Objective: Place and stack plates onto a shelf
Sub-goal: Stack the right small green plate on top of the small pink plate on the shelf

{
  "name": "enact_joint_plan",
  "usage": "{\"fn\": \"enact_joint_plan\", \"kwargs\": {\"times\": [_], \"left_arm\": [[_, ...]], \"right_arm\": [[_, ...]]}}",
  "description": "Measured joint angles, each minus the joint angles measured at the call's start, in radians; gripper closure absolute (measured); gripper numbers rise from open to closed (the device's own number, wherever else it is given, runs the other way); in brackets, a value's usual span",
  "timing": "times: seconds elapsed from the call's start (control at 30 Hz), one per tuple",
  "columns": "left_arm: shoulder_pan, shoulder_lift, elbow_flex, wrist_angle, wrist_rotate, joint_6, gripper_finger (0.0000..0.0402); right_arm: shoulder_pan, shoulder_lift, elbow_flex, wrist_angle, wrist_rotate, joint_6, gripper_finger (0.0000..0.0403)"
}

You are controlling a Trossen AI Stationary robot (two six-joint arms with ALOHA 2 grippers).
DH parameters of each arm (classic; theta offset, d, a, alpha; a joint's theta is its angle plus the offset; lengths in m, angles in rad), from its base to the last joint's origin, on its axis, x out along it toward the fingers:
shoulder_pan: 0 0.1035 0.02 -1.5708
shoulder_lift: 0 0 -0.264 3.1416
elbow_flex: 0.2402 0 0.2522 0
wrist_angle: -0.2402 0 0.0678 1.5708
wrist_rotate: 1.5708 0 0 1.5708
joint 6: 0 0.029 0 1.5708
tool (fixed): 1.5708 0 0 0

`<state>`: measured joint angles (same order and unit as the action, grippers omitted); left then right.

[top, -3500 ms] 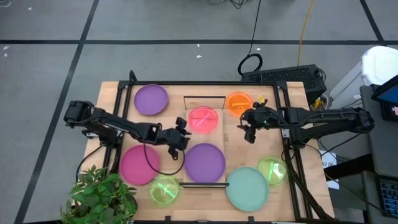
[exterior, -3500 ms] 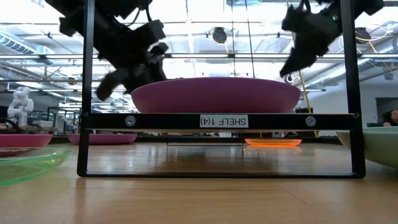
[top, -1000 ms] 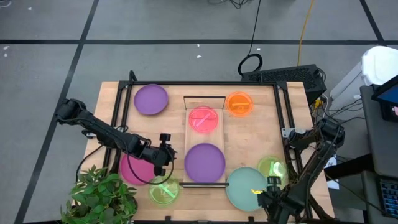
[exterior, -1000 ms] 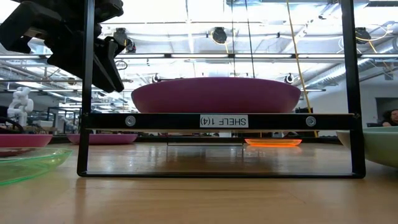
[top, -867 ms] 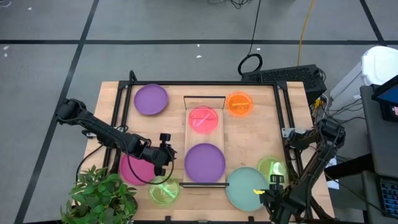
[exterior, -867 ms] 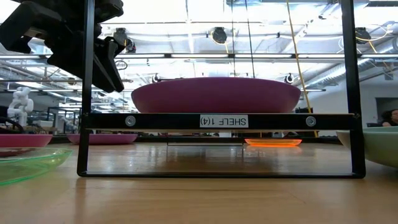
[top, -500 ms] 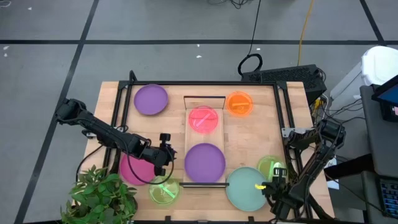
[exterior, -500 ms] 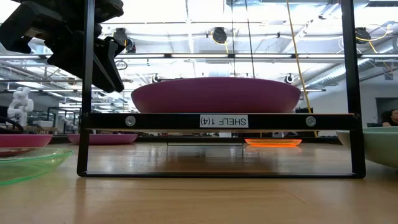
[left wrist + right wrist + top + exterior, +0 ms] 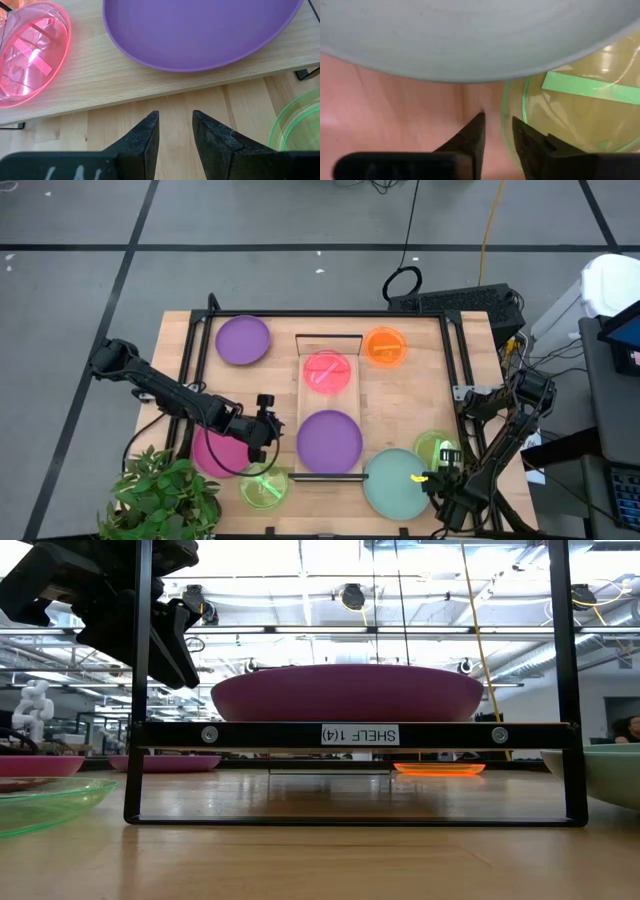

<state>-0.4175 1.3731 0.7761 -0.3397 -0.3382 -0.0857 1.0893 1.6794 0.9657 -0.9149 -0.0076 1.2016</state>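
The shelf [image 9: 329, 402] runs down the table's middle and carries a pink-red plate [image 9: 327, 372] and a purple plate [image 9: 329, 440], both lying flat. My left gripper [image 9: 265, 425] hangs open left of the shelf, above the magenta plate's [image 9: 212, 452] right rim. It faces the purple plate [image 9: 200, 30]. My right gripper [image 9: 440, 476] points down at the near right, between the pale teal plate [image 9: 393, 482] and a neon green plate [image 9: 436, 447]. Its fingers stand narrowly apart astride the green plate's rim [image 9: 505, 107]. My right gripper comes from above with one finger [image 9: 477, 127] outside the green plate's rim and the other [image 9: 522, 132] inside it, on the side next to the teal plate [image 9: 470, 35]. I cannot tell whether the fingers touch the rim. The plate lies flat on the table.
A second purple plate [image 9: 243, 340] and an orange plate [image 9: 385, 346] lie at the far side, and another green plate [image 9: 263, 485] lies near left. A potted plant [image 9: 165, 495] stands at the near left corner. Black frame rails [image 9: 455, 360] border the table.
My right gripper has sunk toward the table and moved well toward the near edge, closer to the green plate at the near right. The plates lie as before.
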Motion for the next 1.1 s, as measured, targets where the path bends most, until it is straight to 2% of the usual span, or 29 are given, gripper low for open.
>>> {"fn": "enact_joint_plan", "kwargs": {"times": [0.3,0.8,0.93,1.1], "left_arm": [[0.000,0.000,0.000,0.000,0.000,-0.002,0.0277],[0.000,0.000,0.000,0.004,0.000,-0.001,0.0277],[0.000,0.000,0.000,0.004,0.000,0.000,0.0277],[0.000,0.000,0.000,0.005,-0.001,0.000,0.0277]], "right_arm": [[-0.002,-0.007,-0.002,-0.004,-0.045,0.021,0.0398],[-0.016,-0.130,-0.005,-0.197,-0.015,0.209,0.0403],[-0.035,-0.148,-0.005,-0.234,-0.008,0.202,0.0403],[-0.069,-0.155,-0.004,-0.241,0.061,0.141,0.0403]]}}
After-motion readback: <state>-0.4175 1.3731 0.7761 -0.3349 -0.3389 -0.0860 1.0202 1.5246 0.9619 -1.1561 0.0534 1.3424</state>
